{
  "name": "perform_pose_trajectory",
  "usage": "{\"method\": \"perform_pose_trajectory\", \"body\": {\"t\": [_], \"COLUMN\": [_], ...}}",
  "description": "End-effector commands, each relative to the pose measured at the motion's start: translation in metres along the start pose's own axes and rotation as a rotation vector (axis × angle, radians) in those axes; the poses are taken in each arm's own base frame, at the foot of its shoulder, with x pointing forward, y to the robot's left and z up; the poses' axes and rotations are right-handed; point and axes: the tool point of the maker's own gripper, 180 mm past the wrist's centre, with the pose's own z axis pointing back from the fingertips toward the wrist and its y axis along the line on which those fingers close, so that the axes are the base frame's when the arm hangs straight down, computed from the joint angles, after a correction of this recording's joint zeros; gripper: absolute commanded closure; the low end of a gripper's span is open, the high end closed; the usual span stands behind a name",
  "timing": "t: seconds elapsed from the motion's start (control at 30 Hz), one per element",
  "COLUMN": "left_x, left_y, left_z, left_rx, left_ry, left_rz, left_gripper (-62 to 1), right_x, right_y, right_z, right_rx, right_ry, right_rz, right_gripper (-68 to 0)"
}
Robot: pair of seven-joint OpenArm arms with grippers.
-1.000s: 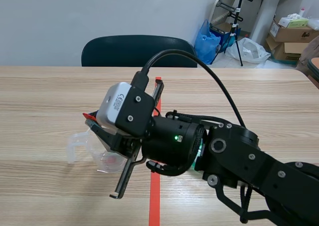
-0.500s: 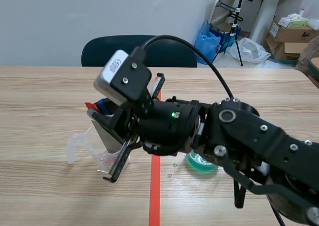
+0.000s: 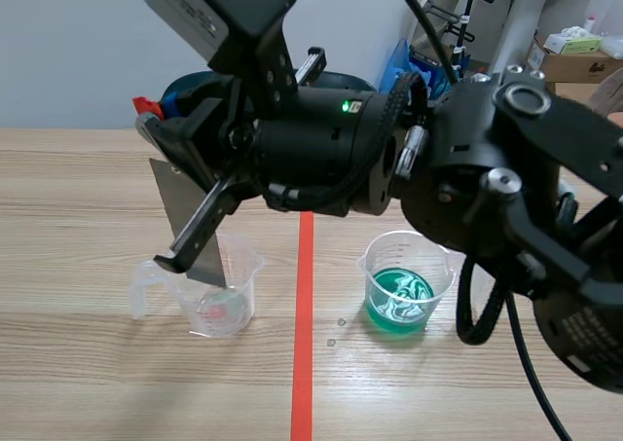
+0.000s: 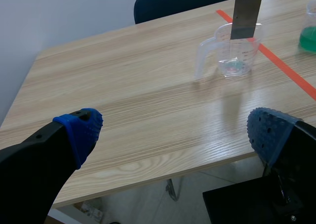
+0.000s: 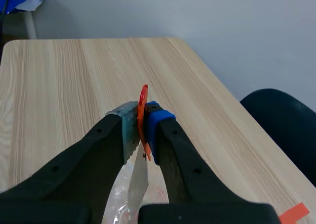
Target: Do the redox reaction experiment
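Just above the clear measuring cup [image 3: 222, 300], a grey metal strip [image 3: 183, 222] hangs from the raised right end effector [image 3: 161, 115], its lower end at the cup's mouth. That end effector's fingers are clamped on the strip's top. The left end effector [image 4: 175, 130] gapes wide and empty over the counter's [image 4: 123, 110] near edge, well apart from the cup.

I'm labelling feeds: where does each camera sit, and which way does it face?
Scene view: between the arms, facing across the table; right arm fills it.
Left wrist view: beyond the table's edge, past open left gripper toward clear cup.
Right wrist view: raised, looking down past right gripper shut on metal strip.
Shared: scene and left wrist show strip and cup.
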Motion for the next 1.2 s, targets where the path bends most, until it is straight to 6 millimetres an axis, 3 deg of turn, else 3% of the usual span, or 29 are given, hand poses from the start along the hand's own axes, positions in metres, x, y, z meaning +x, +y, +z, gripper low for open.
{"method": "perform_pose_trajectory", "body": {"t": [0.0,0.57,1.17], "left_x": [0.007,0.007,0.007], "left_y": [0.003,0.003,0.003], "left_z": [-0.001,-0.001,-0.001], "left_rx": [0.009,0.009,0.009], "left_ry": [-0.028,-0.028,-0.028], "left_rz": [-0.009,-0.009,-0.009], "left_gripper": [-62.3,-62.3,-62.3], "right_x": [0.016,0.049,0.054], "right_y": [-0.010,-0.026,-0.030], "right_z": [-0.001,0.002,0.004], "right_rx": [-0.009,0.000,-0.011], "right_ry": [-0.035,-0.014,-0.036], "right_rz": [0.016,-0.001,-0.001], "right_gripper": [-0.7,-0.7,-0.6]}}
